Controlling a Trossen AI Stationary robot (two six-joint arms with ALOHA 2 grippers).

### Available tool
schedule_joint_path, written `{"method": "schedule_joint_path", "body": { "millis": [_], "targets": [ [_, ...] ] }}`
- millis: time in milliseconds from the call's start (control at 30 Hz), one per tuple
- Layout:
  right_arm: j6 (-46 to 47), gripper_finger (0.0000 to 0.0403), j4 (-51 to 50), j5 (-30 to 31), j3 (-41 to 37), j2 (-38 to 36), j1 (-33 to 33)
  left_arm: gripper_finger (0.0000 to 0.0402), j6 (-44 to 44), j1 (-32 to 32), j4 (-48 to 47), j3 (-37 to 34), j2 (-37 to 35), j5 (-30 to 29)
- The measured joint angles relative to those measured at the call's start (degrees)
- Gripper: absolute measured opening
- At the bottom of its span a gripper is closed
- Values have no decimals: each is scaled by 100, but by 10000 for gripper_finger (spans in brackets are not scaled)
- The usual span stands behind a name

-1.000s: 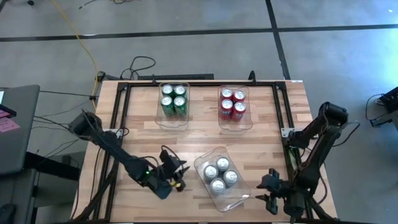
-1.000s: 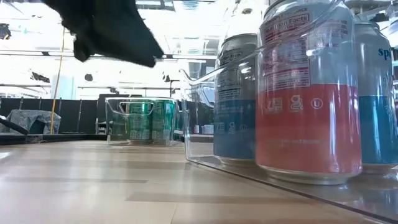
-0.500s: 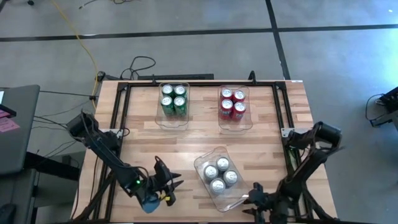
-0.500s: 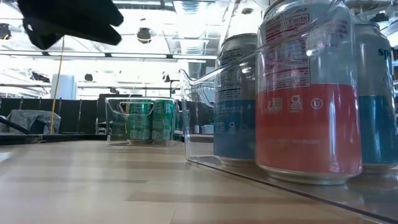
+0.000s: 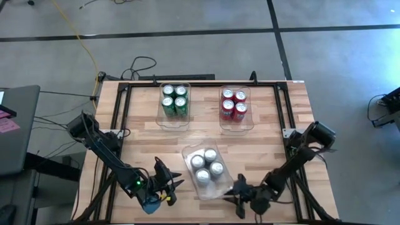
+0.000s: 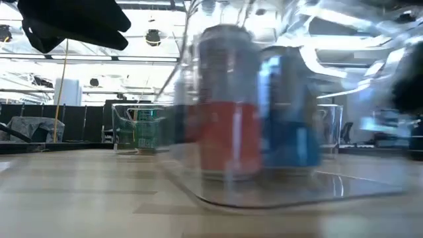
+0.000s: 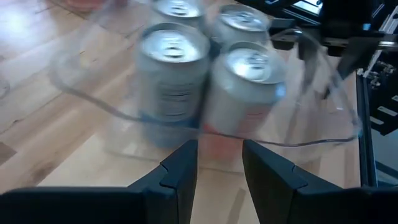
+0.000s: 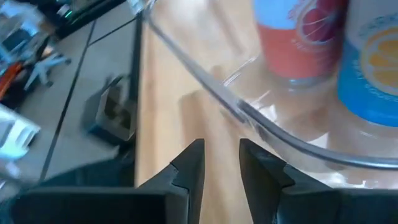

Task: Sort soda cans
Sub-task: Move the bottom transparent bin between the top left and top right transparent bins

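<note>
right gripper: the right gripper (image 5: 240,195) sits low at the table's near edge, just beside the near right corner of the clear rectangular plastic bin of silver-topped cans (image 5: 220,190). Its fingers have narrowed to a slim gap; whether they pinch the rim I cannot tell.
left gripper: the left gripper (image 5: 164,184) hangs over the near edge toward the near left corner, fingers (image 7: 180,168) a little apart, holding nothing, unchanged in opening.
shifted bin: this bin with its four soda cans (image 5: 206,165), silver-white above and coral-red or blue below, has slid leftward along the near edge since half a second ago, and blurs in the low view.
green cans: four green soda cans (image 5: 174,99) in a clear bin at the far edge, left of centre, unmoved.
red cans: four red soda cans (image 5: 234,103) in a clear bin at the far edge, right of centre, unmoved.
meaning: the green and the red cans already sit in their own bins; the push looks like tidying placement.
</note>
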Motion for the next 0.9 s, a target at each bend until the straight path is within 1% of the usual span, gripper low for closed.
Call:
{"method": "schedule_joint_path", "body": {
  "millis": [200, 300, 467, 600, 700, 800, 900],
  "targets": [
    [-118, 118, 10, 58, 0, 0, -416, 123, -243, -64, -24, 0, 69, 1],
    [-183, 118, 31, 58, 0, 0, -489, 123, -589, -52, -165, 1, 237, 53],
    [-544, 118, 30, 133, 67, -41, -333, 123, -1414, -21, -656, 0, 555, 92],
    [-731, 118, -125, 411, 109, -348, -95, 123, -2030, 64, -1092, 0, 763, 32],
    [-472, 118, -684, 466, 111, -664, -33, 123, -1965, 294, -1109, 0, 918, 25],
    [-79, 118, -1201, 416, 111, -786, -36, 123, -1625, 615, -992, -2, 1009, 201],
    [44, 118, -1254, 367, 109, -742, -14, 123, -1245, 874, -835, -2, 1044, 327]
  ]
}}
